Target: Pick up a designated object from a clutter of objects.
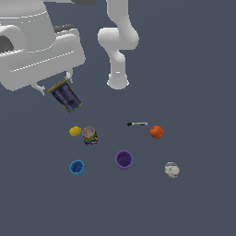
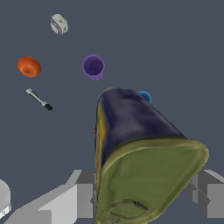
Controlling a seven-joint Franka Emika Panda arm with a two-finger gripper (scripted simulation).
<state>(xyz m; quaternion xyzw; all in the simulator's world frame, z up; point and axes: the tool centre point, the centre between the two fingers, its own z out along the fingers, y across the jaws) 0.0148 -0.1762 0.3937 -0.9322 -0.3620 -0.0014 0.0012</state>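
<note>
The designated object, a dark blue box [image 1: 67, 96] with olive-yellow edges, hangs tilted in the air above the floor at the exterior view's left. My gripper [image 1: 54, 83] is shut on it, one finger on each side of its upper end. In the wrist view the box [image 2: 131, 140] fills about a quarter of the frame, with grey fingers [image 2: 78, 192] flanking its olive end. The rest of the clutter of objects lies on the floor below: a yellow lemon [image 1: 75, 131], a striped can [image 1: 89, 136], a blue cup [image 1: 77, 167] and a purple cup [image 1: 123, 159].
An orange ball [image 1: 156, 132], a whitish ball [image 1: 172, 169] and a black-and-white marker [image 1: 137, 124] lie toward the exterior view's right. The arm's white base [image 1: 118, 82] stands behind them. In the wrist view the box hides most of the blue cup [image 2: 145, 96].
</note>
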